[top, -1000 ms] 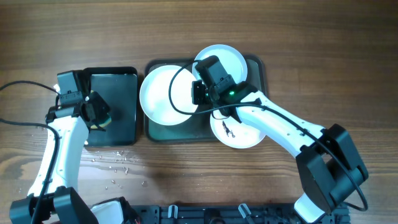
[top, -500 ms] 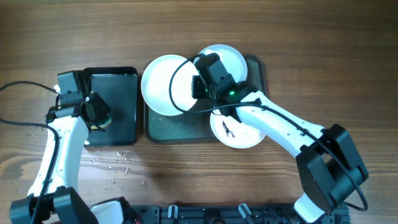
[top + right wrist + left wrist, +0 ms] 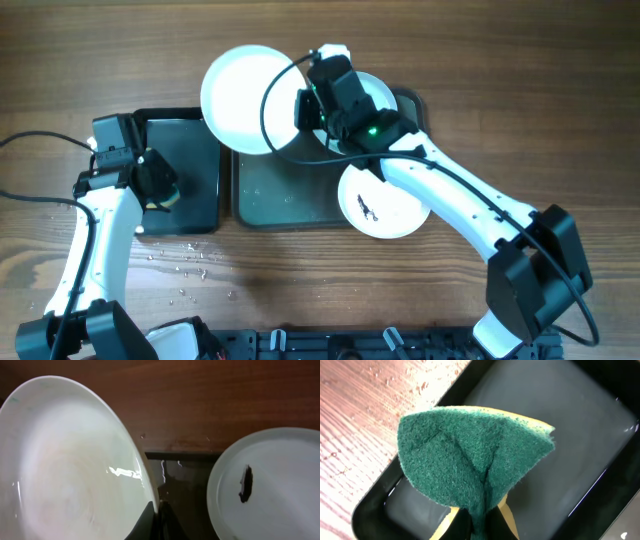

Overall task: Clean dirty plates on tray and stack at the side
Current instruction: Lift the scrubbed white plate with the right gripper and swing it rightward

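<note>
My right gripper (image 3: 303,105) is shut on the rim of a white plate (image 3: 245,98) and holds it over the table behind the dark grey-green tray (image 3: 280,195). In the right wrist view the jaws (image 3: 159,512) pinch the edge of that plate (image 3: 65,460). The pale aqua plate (image 3: 378,92) lies at the tray's far right, partly under my arm; its dark smudge shows in the right wrist view (image 3: 245,483). Another white plate (image 3: 390,205) with a smudge lies at the tray's near right. My left gripper (image 3: 155,187) is shut on a green sponge (image 3: 475,455).
The smaller glossy black tray (image 3: 195,165) lies left of the large tray, under my left gripper; it also shows in the left wrist view (image 3: 580,435). Water drops (image 3: 185,262) are scattered on the wooden table in front of it.
My right gripper has carried the white plate off the large tray, up and to the far left, past the tray's back edge. The left arm has not moved.
</note>
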Tool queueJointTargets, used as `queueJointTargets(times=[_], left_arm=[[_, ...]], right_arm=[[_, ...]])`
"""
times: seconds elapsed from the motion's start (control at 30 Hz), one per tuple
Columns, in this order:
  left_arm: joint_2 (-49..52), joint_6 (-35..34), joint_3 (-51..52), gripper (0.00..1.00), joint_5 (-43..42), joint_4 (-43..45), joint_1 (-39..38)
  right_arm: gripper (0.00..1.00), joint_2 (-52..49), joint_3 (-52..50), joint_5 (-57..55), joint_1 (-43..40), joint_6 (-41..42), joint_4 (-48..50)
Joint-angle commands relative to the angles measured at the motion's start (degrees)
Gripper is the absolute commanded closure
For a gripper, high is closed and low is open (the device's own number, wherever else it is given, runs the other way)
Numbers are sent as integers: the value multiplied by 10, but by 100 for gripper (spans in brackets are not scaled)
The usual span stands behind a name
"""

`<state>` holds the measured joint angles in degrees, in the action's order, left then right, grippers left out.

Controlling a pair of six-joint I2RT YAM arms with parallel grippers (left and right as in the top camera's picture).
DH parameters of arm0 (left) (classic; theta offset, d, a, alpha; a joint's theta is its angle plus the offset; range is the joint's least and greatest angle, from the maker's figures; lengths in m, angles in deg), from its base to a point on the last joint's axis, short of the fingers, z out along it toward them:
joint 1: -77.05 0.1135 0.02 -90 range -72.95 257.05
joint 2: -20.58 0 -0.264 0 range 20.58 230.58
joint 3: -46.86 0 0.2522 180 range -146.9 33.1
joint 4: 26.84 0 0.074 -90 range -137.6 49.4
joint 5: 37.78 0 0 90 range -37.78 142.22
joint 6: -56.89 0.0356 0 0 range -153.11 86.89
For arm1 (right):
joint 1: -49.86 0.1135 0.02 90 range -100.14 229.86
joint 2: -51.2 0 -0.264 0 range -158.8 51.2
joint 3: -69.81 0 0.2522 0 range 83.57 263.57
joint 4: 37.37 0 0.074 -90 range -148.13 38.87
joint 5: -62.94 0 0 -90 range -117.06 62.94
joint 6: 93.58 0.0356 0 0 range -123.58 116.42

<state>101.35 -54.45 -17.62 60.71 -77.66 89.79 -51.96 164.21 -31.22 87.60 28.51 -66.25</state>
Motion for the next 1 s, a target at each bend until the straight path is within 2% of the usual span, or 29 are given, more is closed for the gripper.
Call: queueJointTargets(times=[0.0,0.2,0.33,0.5,0.7,0.97], left_arm=[[-5,-1,0,96,-5,-7,3],[-23,-1,0,96,-5,-14,3],[-66,-1,0,96,-5,-24,3],[-97,-2,0,96,-4,-36,3],[-98,-19,0,96,47,-55,3],[-97,-25,0,96,51,-51,3]], right_arm=[[96,-5,50,-9,5,9,7],[96,-76,136,-16,23,-3,-5],[96,-123,195,-68,56,-43,-11],[96,-148,200,-140,92,-103,18],[96,-173,200,-219,125,-208,87],[96,-181,200,-279,159,-437,219]])
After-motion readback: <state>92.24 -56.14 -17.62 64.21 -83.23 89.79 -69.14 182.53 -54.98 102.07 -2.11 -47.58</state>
